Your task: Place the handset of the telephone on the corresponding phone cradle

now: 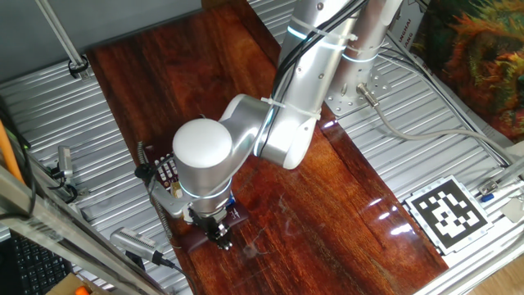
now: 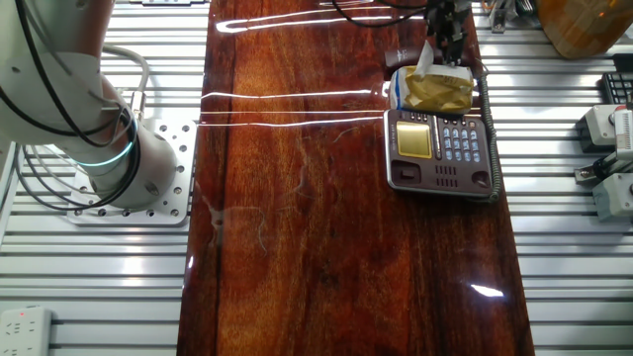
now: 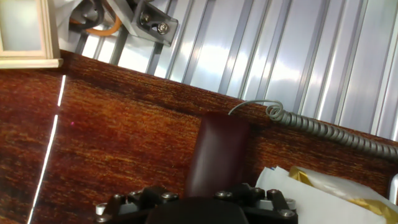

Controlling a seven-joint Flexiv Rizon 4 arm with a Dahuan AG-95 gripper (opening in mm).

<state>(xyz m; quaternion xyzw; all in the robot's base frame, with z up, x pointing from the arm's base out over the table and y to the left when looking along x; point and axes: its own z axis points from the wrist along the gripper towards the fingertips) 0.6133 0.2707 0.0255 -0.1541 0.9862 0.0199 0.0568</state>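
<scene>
The handset [image 3: 219,152] is a dark maroon bar that runs out from between my jaws over the wooden table; it also shows in one fixed view [image 1: 199,239] and the other fixed view [image 2: 404,57]. My gripper [image 3: 208,202] [image 1: 219,236] [image 2: 445,44] looks shut on it, beyond the phone's far end. Its grey coiled cord [image 3: 323,127] trails along the table edge and the phone's side [image 2: 491,138]. The dark red phone [image 2: 440,163] [image 1: 168,172] has a gold display and white keys. A white-and-yellow paper packet [image 2: 435,89] [image 3: 323,186] lies against its far edge, and the cradle recess is in view.
The arm's base [image 2: 129,168] stands on ribbed metal left of the wooden board. A black-and-white marker tag [image 1: 446,211] lies at the right. A wood-framed box [image 3: 25,31] and metal brackets [image 3: 149,22] sit just past the board's edge. Cables and devices [image 2: 613,129] line the sides.
</scene>
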